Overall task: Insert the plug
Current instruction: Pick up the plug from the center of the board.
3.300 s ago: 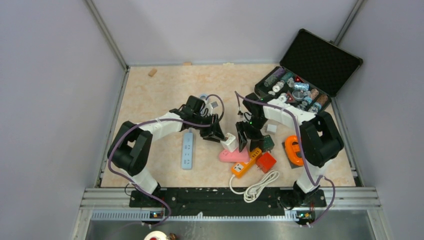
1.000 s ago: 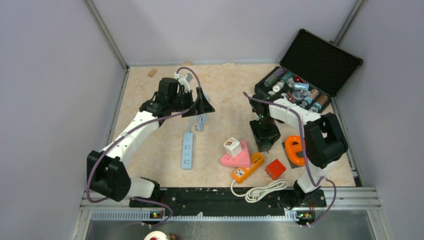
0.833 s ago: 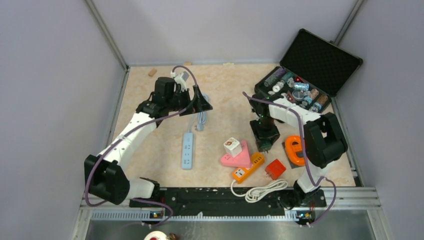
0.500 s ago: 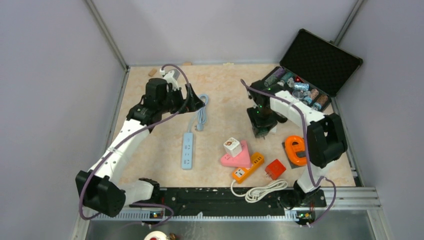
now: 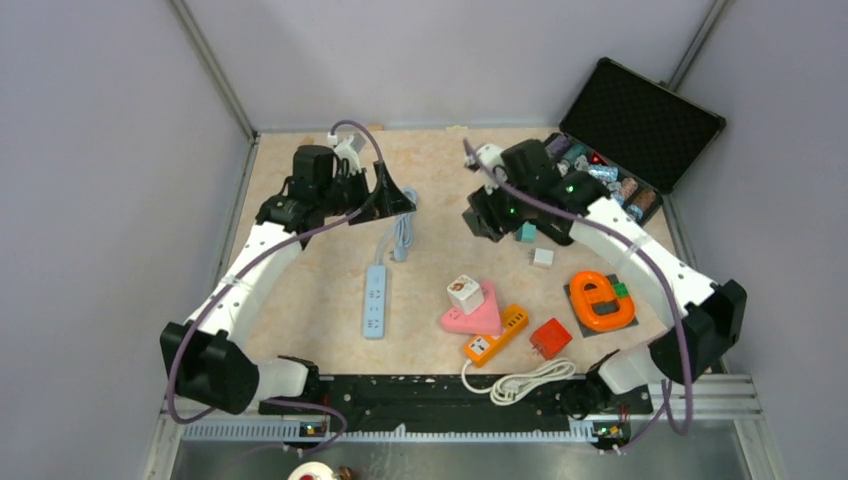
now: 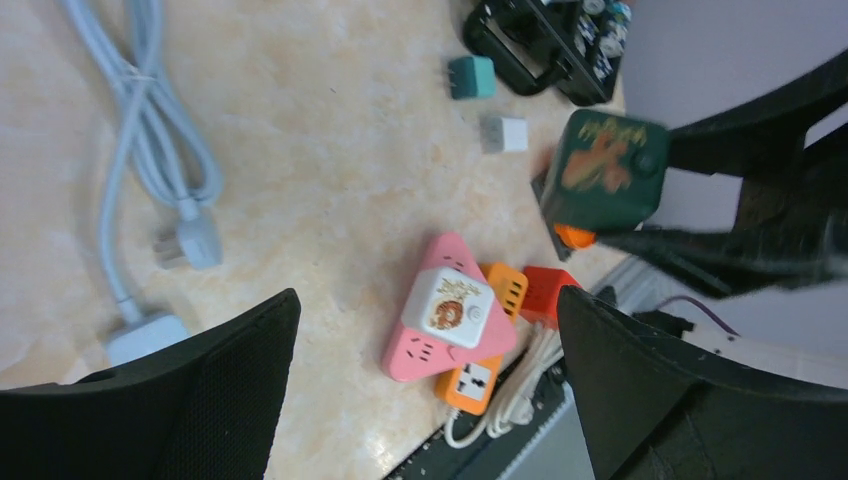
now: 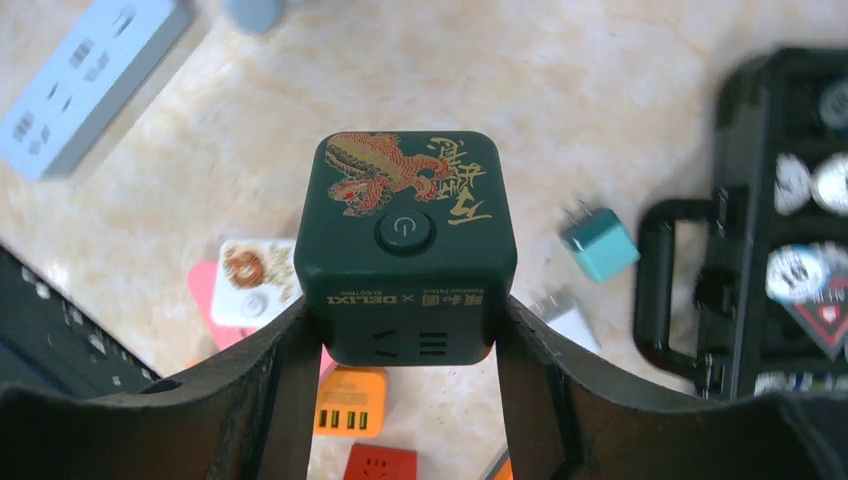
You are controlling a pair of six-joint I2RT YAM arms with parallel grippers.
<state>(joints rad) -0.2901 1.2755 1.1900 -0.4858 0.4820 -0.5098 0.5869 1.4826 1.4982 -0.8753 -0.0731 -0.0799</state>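
Dragon artwork in gold and red and a round power button mark the dark green plastic cube socket (image 7: 405, 250), which we see clamped between the right gripper's (image 7: 405, 335) fingers above the beige table (image 5: 450, 160), near the open black hard case (image 5: 640, 120). That case holds small round rolls and discs (image 5: 600, 185), and the left gripper (image 6: 428, 297) hangs spread wide, empty.

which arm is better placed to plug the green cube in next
Right. The right tool is shut on the dark green cube, held in the air; the left tool is open and empty, near the blue cable.
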